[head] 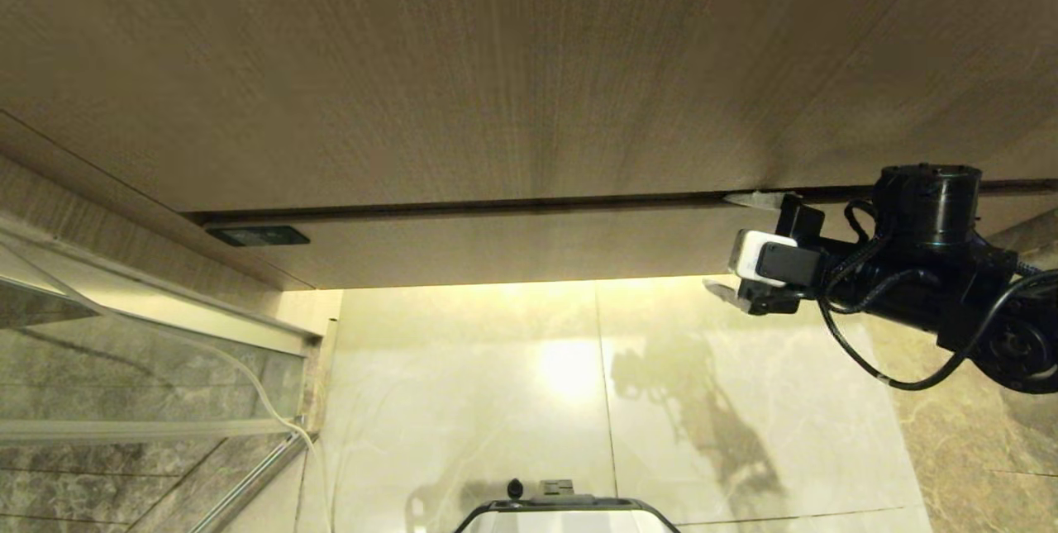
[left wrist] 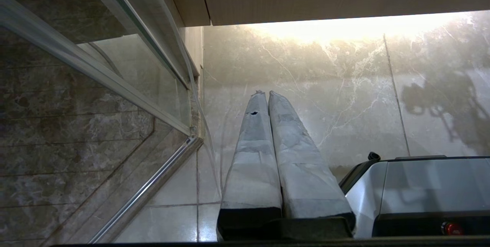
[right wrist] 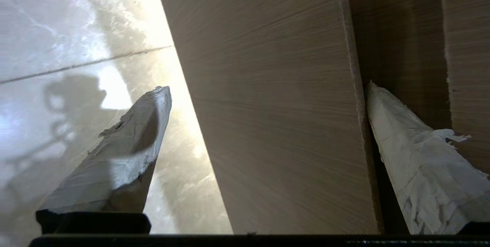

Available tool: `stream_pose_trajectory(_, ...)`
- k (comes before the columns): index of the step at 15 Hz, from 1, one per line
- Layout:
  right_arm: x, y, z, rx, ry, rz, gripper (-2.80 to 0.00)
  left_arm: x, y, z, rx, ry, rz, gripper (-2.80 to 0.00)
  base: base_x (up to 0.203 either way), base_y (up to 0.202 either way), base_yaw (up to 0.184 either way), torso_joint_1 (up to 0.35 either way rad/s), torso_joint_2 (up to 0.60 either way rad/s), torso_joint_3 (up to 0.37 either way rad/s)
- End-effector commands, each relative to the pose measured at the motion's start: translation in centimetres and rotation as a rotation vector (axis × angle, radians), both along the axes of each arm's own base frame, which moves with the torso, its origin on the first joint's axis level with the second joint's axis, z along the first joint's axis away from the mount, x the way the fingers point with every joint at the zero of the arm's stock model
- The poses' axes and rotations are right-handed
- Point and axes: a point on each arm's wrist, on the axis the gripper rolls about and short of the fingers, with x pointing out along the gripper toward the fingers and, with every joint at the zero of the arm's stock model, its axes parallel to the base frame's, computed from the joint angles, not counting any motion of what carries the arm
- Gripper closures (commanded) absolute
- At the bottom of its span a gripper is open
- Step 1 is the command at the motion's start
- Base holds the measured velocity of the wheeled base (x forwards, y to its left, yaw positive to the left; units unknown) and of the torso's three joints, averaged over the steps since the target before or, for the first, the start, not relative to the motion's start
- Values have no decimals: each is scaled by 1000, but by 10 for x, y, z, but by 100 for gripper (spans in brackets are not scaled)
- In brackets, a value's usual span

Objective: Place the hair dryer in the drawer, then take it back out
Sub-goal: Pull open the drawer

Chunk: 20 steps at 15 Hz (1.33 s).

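Hair dryer is nowhere I can spot from where I'm standing — not on the floor, not in either gripper, so where it sits right now I honestly can't say. Meanwhile the drawer (head: 512,248) is shut, flush under the taller wood panel (head: 496,62), little black label (head: 257,235) at its left front corner.

The right gripper (head: 736,244) is spread as wide as it goes, holding nothing, and straddling the drawer front: one taped finger (right wrist: 413,170) is poked into the dark gap above the top edge, the other finger (right wrist: 118,155) hangs below over the marble floor (head: 579,401).

What could go sideways, I reckon: that upper finger looks only shallowly hooked, so a pull might just slip it off the edge — or the frayed tape could snag in the gap. If it closes off-centre, so far to the right, the wide drawer might rack and jam.

Left gripper (left wrist: 264,95) is parked with fingers pressed together, pointing at the floor beside the glass shower door (left wrist: 115,86).
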Motion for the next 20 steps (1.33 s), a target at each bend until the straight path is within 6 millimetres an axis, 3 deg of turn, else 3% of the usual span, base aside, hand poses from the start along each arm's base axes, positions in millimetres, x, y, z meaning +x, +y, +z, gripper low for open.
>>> stream_pose_trajectory(1,-6,-6,0,-12,68,-50,-280,0,0,0,0,1,0,0,0,0,0,0,0,0)
stream_pose_trajectory(13,-36,-18,4,-3,177,-215,-280,0,0,0,0,1,-1,0,0,0,0,0,0,0)
stream_pose_trajectory(20,-88,-30,9,-51,260,-291,-280,0,0,0,0,1,-1,0,0,0,0,0,0,0)
